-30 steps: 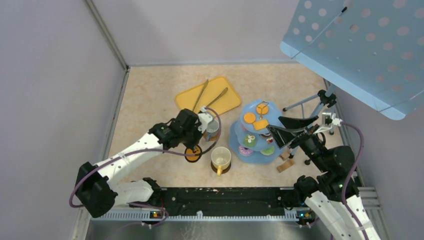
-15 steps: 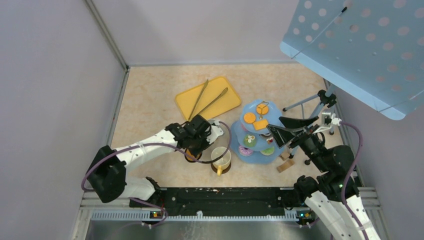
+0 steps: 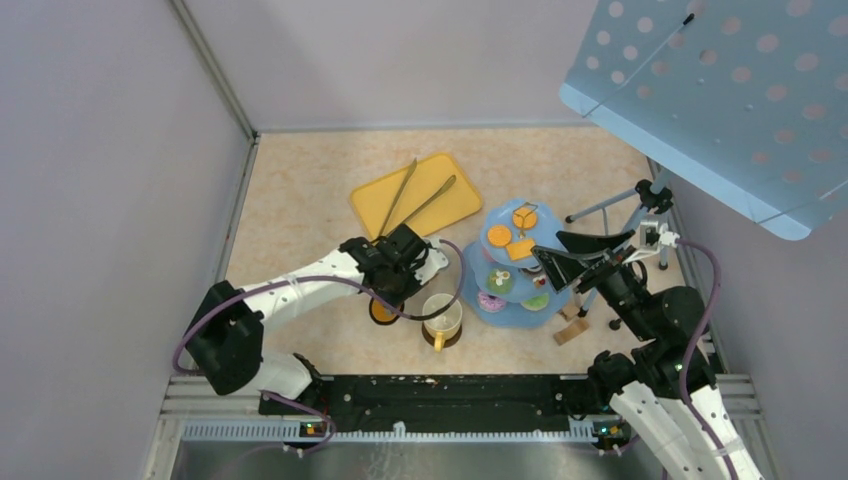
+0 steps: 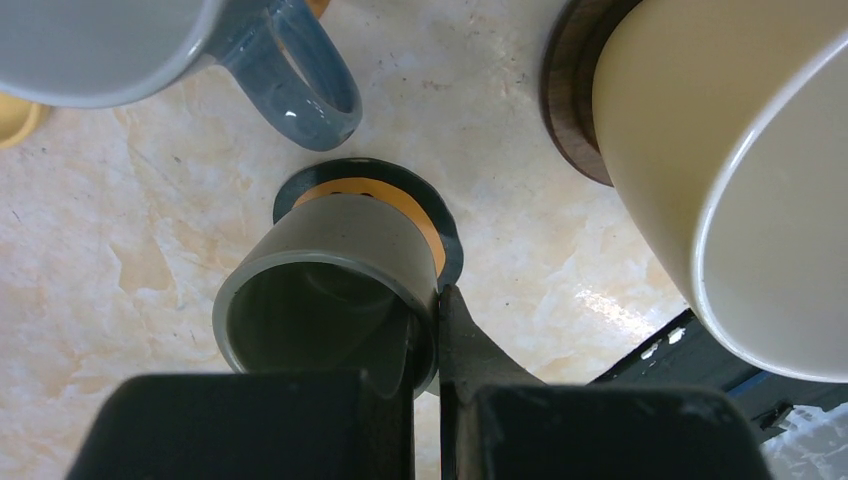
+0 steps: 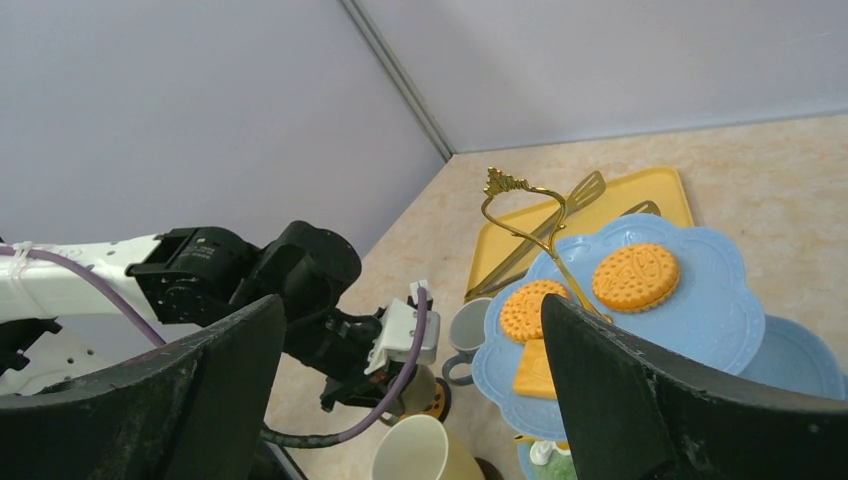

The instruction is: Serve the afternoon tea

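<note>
No text, label, brand, number or sign is being shown legibly in any of the views. A raised pattern is being displayed on the orange biscuits (image 5: 635, 277), but no letters or figures are being made out in it.

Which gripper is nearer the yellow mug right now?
Left. The left gripper, shut on a grey mug, is just left of the yellow mug; the right gripper hangs open by the stand, farther off.
</note>
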Available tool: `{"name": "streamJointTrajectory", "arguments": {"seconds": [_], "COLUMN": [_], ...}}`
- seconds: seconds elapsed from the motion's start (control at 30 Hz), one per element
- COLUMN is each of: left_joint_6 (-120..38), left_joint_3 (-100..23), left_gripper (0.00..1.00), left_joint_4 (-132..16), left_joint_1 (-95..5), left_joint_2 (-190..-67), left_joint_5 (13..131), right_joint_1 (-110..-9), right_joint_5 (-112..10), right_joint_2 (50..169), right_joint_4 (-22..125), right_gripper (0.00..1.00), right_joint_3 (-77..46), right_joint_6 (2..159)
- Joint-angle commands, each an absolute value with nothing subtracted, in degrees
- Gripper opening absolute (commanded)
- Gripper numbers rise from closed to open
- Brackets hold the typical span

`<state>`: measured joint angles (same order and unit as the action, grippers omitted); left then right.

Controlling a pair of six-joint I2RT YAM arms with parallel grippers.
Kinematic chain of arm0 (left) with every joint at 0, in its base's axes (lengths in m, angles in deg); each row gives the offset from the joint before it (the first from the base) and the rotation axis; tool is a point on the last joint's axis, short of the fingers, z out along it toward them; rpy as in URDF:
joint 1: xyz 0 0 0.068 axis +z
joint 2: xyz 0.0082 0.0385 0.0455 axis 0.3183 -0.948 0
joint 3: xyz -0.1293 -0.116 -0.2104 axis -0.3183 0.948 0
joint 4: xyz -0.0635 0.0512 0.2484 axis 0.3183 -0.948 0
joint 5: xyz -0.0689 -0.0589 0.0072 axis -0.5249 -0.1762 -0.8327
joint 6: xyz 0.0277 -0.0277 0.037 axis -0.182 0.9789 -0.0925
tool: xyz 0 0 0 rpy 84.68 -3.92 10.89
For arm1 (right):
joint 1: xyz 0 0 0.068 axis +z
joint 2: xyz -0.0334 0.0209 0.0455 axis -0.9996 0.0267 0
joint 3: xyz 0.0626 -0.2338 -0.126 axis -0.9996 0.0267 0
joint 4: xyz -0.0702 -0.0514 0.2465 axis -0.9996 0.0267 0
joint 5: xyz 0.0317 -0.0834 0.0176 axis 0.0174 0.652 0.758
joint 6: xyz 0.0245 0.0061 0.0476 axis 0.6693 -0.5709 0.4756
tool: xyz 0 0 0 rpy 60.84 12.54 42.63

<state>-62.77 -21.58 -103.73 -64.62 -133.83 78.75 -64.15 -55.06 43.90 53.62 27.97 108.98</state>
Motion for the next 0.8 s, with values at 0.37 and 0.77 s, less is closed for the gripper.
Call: {"name": "streamJointTrajectory", "arguments": {"seconds": [0.37,0.77], "left_joint_6": [-63.1,-63.2], "left_joint_3": [-24.4,-24.4], "left_gripper": [0.04,0.12], "left_joint_4": [-106.0,-106.1], "left_joint_1": [-63.9,-63.3], "left_joint_2": [-138.8,-140.6], "left_joint_5": [77.9,77.4], "right_joint_1": [-64.5,-64.5], "right_joint_5": [-55.1,-55.0], "right_joint_2": [44.1,44.2], "right_joint_4": [51.4,51.2], "right_gripper": [0.97,0.97], "right_joint_3": [26.2,26.5], "right_joint_6": [109.1,108.9]}}
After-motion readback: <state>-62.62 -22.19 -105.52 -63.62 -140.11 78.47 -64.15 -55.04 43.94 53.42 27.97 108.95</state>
